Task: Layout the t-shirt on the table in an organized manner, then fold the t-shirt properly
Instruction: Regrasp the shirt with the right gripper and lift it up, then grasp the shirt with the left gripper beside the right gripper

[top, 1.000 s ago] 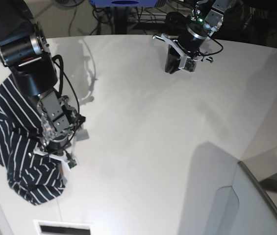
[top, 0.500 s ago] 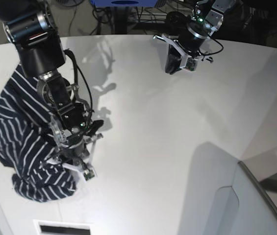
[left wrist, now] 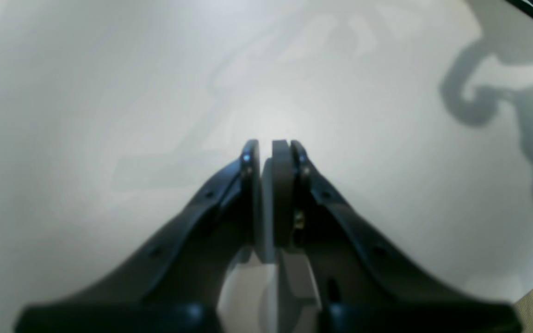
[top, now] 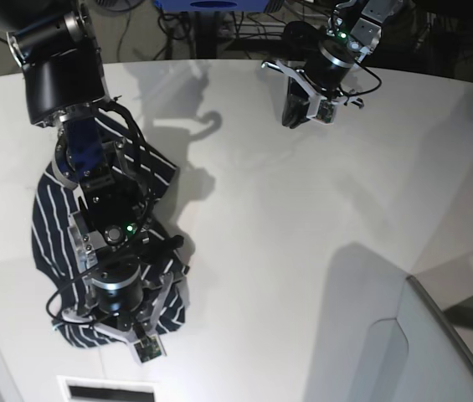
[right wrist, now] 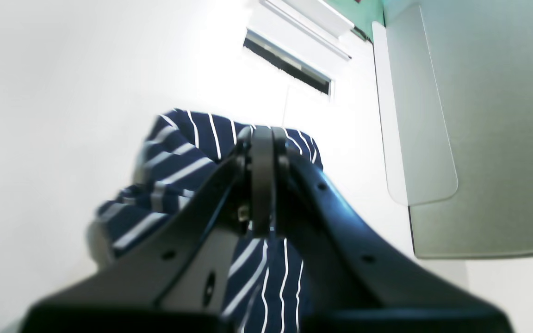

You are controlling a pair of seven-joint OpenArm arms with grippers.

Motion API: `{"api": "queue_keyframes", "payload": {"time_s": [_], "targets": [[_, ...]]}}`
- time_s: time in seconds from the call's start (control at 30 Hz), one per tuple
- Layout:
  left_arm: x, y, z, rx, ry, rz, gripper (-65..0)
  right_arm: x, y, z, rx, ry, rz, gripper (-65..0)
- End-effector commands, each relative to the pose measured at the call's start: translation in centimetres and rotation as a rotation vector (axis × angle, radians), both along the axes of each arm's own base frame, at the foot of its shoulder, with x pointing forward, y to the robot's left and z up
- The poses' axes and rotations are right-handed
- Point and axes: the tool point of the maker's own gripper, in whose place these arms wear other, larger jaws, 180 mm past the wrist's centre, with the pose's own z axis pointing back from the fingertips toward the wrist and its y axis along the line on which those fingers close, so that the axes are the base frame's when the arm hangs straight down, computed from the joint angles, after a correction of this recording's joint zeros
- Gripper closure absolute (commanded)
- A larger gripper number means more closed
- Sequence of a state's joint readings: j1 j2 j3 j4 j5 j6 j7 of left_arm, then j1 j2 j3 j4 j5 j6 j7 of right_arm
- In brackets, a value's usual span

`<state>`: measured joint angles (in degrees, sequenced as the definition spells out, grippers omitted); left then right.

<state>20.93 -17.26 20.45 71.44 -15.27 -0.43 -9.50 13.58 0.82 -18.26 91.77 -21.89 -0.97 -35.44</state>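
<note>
The right gripper (top: 140, 335) has swung forward over the table (top: 303, 209), dragging the t-shirt (top: 52, 226) with it. Its jaws are shut and empty above the striped fabric, which lies bunched beneath and behind it. The left gripper (left wrist: 266, 152), pinched closed and empty, rests on the table well apart from the shirt.

Both arms (top: 64, 71) are black with silver joint rings, black cables, small green lights, and dark jaws with screw holes.
</note>
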Motion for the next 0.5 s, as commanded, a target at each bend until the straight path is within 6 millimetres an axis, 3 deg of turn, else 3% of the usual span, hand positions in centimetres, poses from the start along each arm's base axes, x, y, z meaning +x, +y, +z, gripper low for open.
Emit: {"api": "queue_keyframes", "payload": {"time_s": [0.0,0.1,0.23,0.3,0.4,0.47], "targets": [[-2.4,1.1,-2.4,0.060,0.140,0.001,-5.8,0.9,0.3,1.4,0.004,-0.045,0.003,-0.8],[-2.3,1.0,-2.2,0.057,0.135,0.000,-5.8,0.9,-0.3,-1.1,0.003,0.019,-0.020,-5.0],[-2.0,0.8,-1.9,0.052,0.124,-0.002,-5.8,0.5,-5.4,-2.7,0.089,0.059,-0.181,-22.8],[-0.7,-0.2,-0.2,0.025,0.071,-0.011,-6.1,0.2,-8.2,-3.7,0.183,0.082,-0.270,-29.4],[2.4,-2.3,4.0,-0.033,-0.051,-0.034,-6.3,-0.5,-11.9,-6.2,0.241,0.121,-0.356,-28.7],[5.3,-4.0,7.0,-0.063,-0.137,-0.063,-6.3,-1.0,-12.6,-8.7,0.224,0.184,-0.365,-23.1]]}}
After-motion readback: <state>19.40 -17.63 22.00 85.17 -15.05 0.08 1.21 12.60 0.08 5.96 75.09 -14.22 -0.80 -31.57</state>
